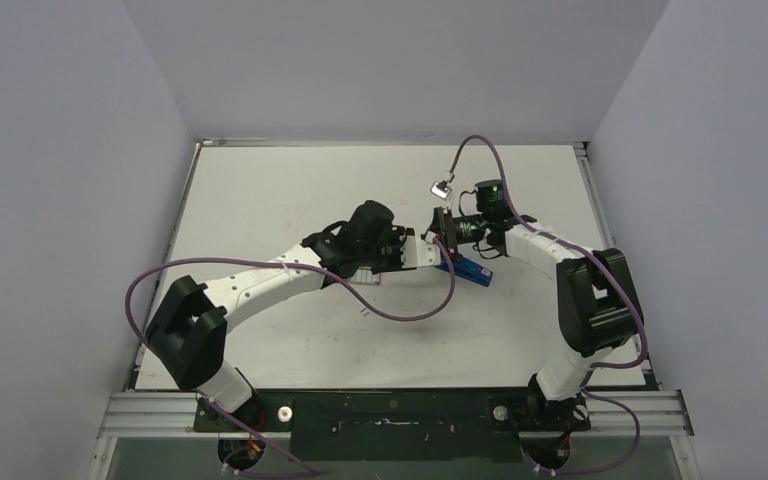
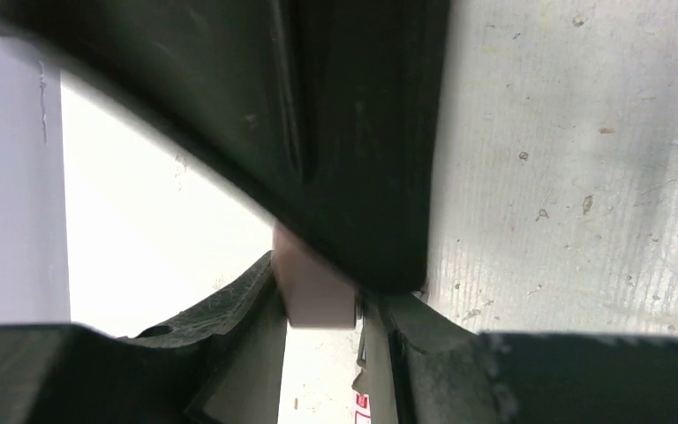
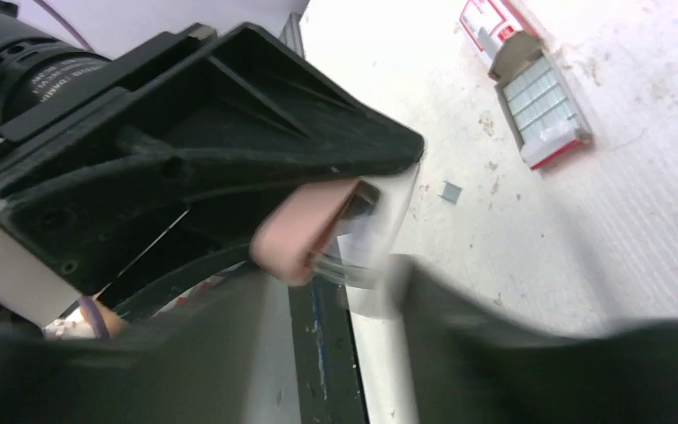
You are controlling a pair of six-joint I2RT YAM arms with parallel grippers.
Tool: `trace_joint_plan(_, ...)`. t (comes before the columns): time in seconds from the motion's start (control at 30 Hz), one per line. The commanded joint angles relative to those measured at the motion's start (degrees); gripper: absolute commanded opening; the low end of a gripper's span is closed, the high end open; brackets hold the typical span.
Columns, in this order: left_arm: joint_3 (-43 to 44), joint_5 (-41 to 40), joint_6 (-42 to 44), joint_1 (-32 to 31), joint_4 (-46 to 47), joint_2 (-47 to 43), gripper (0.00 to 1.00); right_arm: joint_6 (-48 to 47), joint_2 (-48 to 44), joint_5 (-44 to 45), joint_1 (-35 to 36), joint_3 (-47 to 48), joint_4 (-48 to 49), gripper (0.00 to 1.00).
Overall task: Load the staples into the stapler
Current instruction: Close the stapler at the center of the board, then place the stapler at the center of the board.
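Note:
The blue stapler (image 1: pixel 472 268) lies mid-table, right of centre. My left gripper (image 1: pixel 422 252) reaches in from the left, shut on a small pink block (image 2: pixel 313 283). The same pink block (image 3: pixel 305 230) shows in the right wrist view with a blurred silvery strip (image 3: pixel 357 272) sticking out beside it. My right gripper (image 1: pixel 447 232) hovers over the stapler's left end, nose to nose with the left one. Its fingers (image 3: pixel 331 291) are closing, about half open, and a dark, blue-streaked part of the stapler (image 3: pixel 327 353) shows between them. The red-and-white staples box (image 3: pixel 543 106) lies open, with grey staples inside.
A loose staple bit (image 3: pixel 449 192) lies on the white table (image 1: pixel 290 200). A purple cable (image 1: pixel 400 312) sags from the left arm across the middle. Raised rails (image 1: pixel 590 200) edge the table, and grey walls close it in.

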Motion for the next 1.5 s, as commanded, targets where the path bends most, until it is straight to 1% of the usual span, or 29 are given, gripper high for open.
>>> trace_joint_plan(0.0,0.88,1.54,-0.11,-2.48,5.2,-0.02,0.26,1.45,-1.56,-0.69,1.04,-0.14,5.47,0.09)
trace_joint_plan(0.03,1.0,1.55,-0.26,-2.56,5.11,-0.04,0.26,0.81,-1.98,-0.41,0.38,-0.59,5.6,0.06)
trace_joint_plan(0.07,1.02,1.54,-0.43,-2.49,5.07,-0.09,0.26,0.65,-2.18,-0.25,-0.12,-0.96,5.83,0.05)
trace_joint_plan(0.17,1.02,1.41,-0.94,-2.49,4.88,-0.29,0.27,0.38,-2.8,-0.24,-1.45,-2.03,6.51,0.05)
trace_joint_plan(0.33,1.22,1.39,-1.04,-2.56,4.67,-0.09,0.27,0.71,-3.01,-0.44,-1.28,-1.6,6.41,0.06)
trace_joint_plan(0.37,1.21,1.35,-0.86,-2.5,4.42,-0.08,0.25,0.26,-3.08,-0.43,-1.31,-1.49,5.99,0.11)
trace_joint_plan(0.4,1.08,1.42,-0.66,-2.53,4.31,-0.13,0.21,-0.87,-3.24,0.02,-1.58,-1.21,5.05,0.19)
trace_joint_plan(0.43,0.87,1.61,-0.49,-2.45,4.07,-0.2,0.17,-3.11,-3.4,0.58,-1.92,-0.7,2.81,0.33)
trace_joint_plan(0.47,0.46,1.82,-0.31,-2.31,4.03,-0.37,0.13,-6.32,-3.51,1.33,-2.46,0.23,-0.82,0.45)
trace_joint_plan(0.53,-0.36,2.57,-0.1,-1.94,3.7,-0.65,0.08,-15.16,-3.38,3.44,-3.47,2.91,-11.76,0.62)
trace_joint_plan(0.57,-0.6,3.01,0.19,-1.77,3.36,-0.65,0.06,-19.23,-3.16,4.37,-3.91,4.41,-16.14,0.66)
trace_joint_plan(0.63,-0.81,3.68,0.64,-1.61,2.23,-0.59,0.03,-24.97,-2.66,5.64,-4.85,6.24,-21.61,0.71)
trace_joint_plan(0.73,-1.06,4.97,1.23,-1.42,0.2,-0.29,0.01,-30.75,-2.4,6.99,-6.1,7.71,-27.36,0.74)
trace_joint_plan(0.83,-1.66,7.05,0.97,-1.1,-1.81,0.32,0.01,-37.8,-2.46,8.11,-7.38,8.16,-33.03,0.77)
trace_joint_plan(0.93,-2.02,8.08,1.01,-1.0,-3.57,2.19,0.03,-41.18,-3.59,9.11,-9.32,6.85,-34.67,0.81)
trace_joint_plan(1.03,-1.36,8.76,0.1,-0.98,-5.16,5.51,0.05,-45.57,-5.77,12.03,-9.96,5.64,-36.14,0.82)
trace_joint_plan(1.17,-0.8,8.83,-0.59,-0.95,-5.52,8.61,0.07,-47.22,-7.77,12.6,-10.16,3.25,-35.08,0.82)
trace_joint_plan(1.3,0.53,8.28,-0.83,-1.07,-7.02,11.25,0.1,-47.79,-7.59,12.49,-10.89,1.65,-34.52,0.81)
trace_joint_plan(1.47,2.67,7.38,-0.95,-1.28,-9.91,13.72,0.17,-48.54,-7.03,12.75,-11.8,-0.27,-34.1,0.81)
